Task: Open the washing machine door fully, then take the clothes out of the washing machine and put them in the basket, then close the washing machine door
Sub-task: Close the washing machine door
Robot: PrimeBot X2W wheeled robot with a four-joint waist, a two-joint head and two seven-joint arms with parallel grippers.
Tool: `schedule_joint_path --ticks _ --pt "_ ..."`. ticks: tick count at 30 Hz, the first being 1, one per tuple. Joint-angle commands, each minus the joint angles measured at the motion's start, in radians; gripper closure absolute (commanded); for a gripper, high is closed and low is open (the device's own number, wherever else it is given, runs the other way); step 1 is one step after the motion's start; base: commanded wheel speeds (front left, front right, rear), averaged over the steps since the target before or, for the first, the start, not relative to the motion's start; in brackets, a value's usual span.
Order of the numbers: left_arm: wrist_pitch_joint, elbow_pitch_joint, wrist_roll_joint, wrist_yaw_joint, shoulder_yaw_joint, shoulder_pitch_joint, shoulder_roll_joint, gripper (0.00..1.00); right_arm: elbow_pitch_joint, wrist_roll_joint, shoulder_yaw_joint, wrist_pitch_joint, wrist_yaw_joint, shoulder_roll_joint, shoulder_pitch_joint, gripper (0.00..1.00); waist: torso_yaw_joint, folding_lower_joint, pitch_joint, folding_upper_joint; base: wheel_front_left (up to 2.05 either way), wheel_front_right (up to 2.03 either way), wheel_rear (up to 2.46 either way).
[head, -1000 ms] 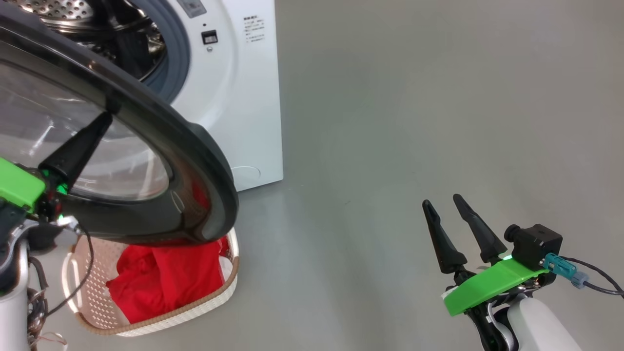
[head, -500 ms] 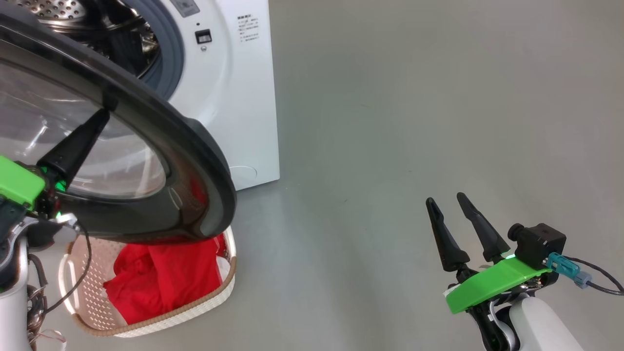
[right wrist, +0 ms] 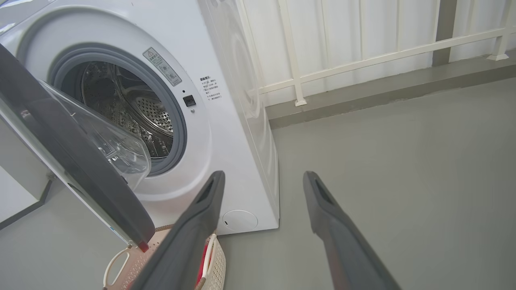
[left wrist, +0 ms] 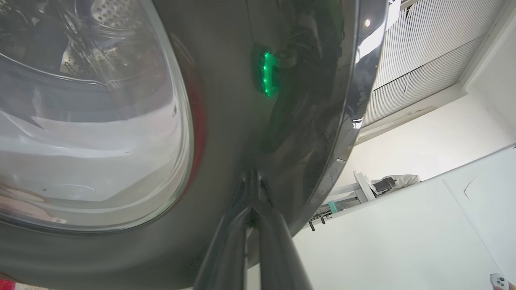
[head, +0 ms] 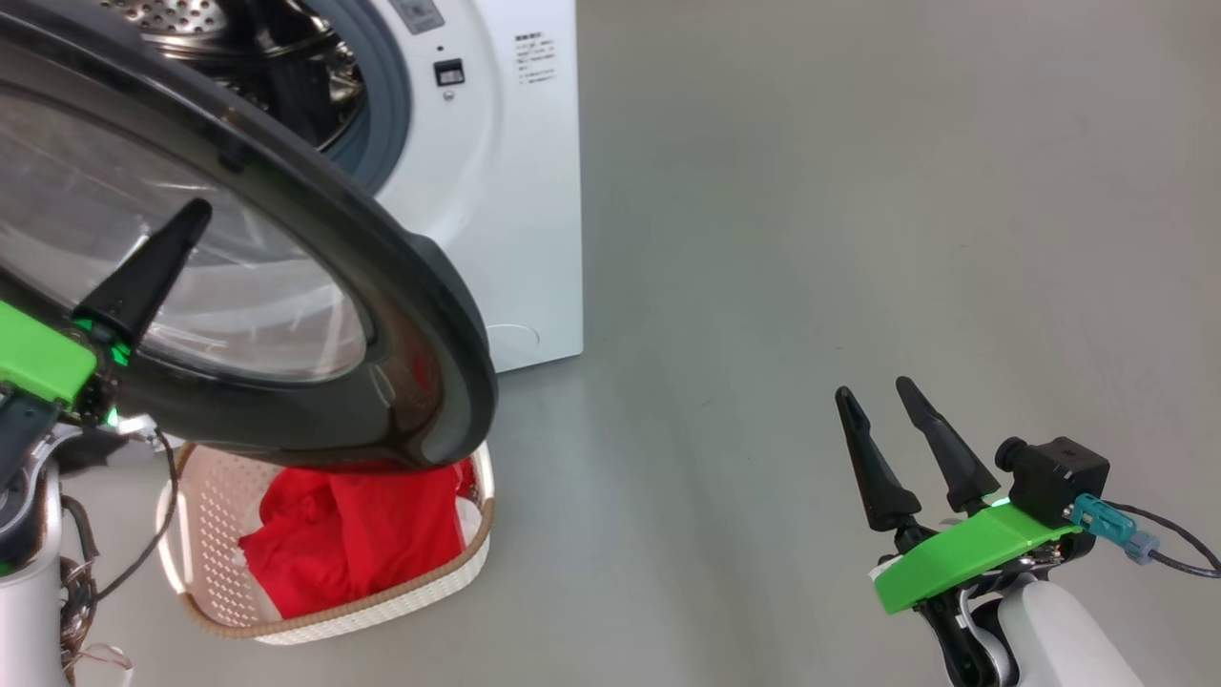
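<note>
Clothes [head: 353, 544] lie in a red heap in the basket [head: 382, 606]. Basket sits on the floor [head: 811, 239] in front of the washer [head: 534, 191], partly under the door's lower edge. Door [head: 420, 315] is open, swung out from the washer front at an angle, glass bowl facing the drum [right wrist: 133, 108]. No clothes visible in the part of the drum that shows.

Left hand [left wrist: 252, 209] is up against the door's outer face, above the basket and to its left in head view. Fingers together, no gap between them, nothing held. In the left wrist view the tips meet their own reflection on the glossy black rim just beside the glass, so they look to be touching it. Cannot tell how hard they press. In head view one dark finger shows, slanting up and right across the door, green wrist cover at the left edge.

Right hand [head: 874, 387] is at lower right in head view, well apart from washer, door and basket. Fingers apart, empty, touching nothing. They point up and slightly left, over bare floor. In the right wrist view they aim toward the washer's lower front corner, with the basket's edge showing behind the left finger.
</note>
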Motion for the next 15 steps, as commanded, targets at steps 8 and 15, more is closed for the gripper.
schedule_joint_path --ticks 8,15 --pt "-0.096 -0.046 0.117 -0.115 0.017 -0.008 0.076 0.34 -0.020 -0.010 0.018 -0.012 0.009 -0.009 -0.016 0.00 0.049 0.0000 -0.013 0.0000 0.00 0.00 0.00" --pt "-0.213 -0.060 0.263 -0.195 -0.009 0.033 0.106 0.00 -0.021 -0.010 0.015 -0.012 0.009 -0.013 -0.012 0.00 0.088 0.0000 -0.017 0.0000 0.00 0.00 0.00"
